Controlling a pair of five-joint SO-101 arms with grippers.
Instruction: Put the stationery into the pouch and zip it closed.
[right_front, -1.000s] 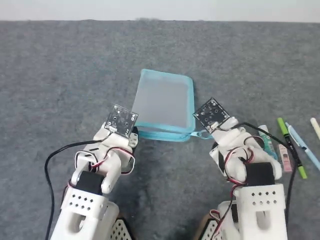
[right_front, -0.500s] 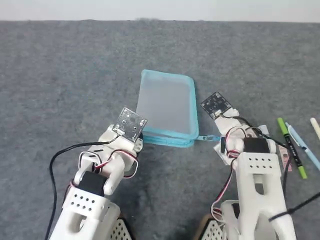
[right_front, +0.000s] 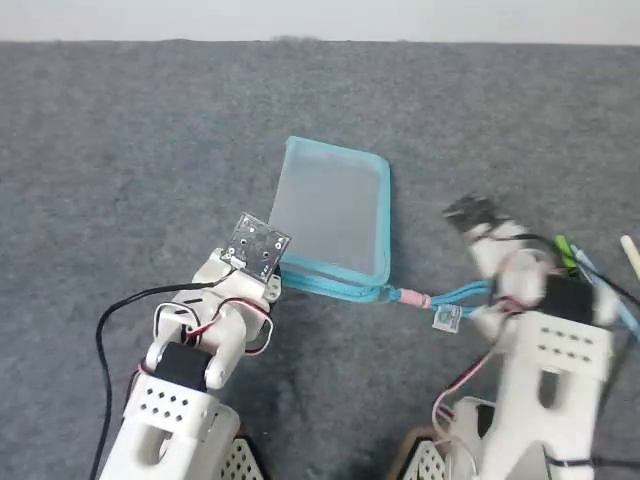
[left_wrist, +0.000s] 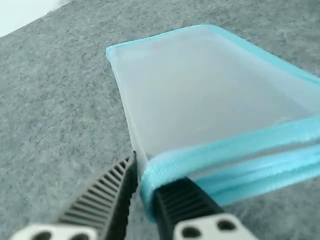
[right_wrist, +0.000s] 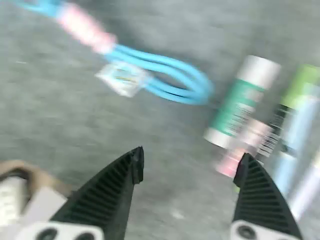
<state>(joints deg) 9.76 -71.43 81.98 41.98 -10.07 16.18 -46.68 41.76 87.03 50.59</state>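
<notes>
Left gripper (left_wrist: 145, 200): its ribbed black fingers (left_wrist: 185, 200) are clamped on the pouch's (left_wrist: 210, 95) near left corner, pinching the woven blue zip edge.

Right gripper (right_wrist: 192, 162): its jaws are spread wide and hold nothing. It hangs over the mat (right_front: 120, 130) on the pouch's right side.

Zip cord (right_wrist: 160, 77): a pink bead, a glossy blue loop and a small clear tag trail rightward from the pouch's near right corner. The cord lies loose on the mat.

Pouch: a flat rectangle of frosted translucent plastic with rounded corners and blue fabric trim. It lies on the grey, felt-like mat.

Stationery: all of it is outside the pouch, to its right, beyond the cord. It consists of a cylindrical green-and-white glue stick (right_wrist: 237, 112) with a white cap, a small pink item, a green pen (right_wrist: 300, 82), a pale blue pen (right_wrist: 295, 132) and a cream-white pen, lying close together.
</notes>
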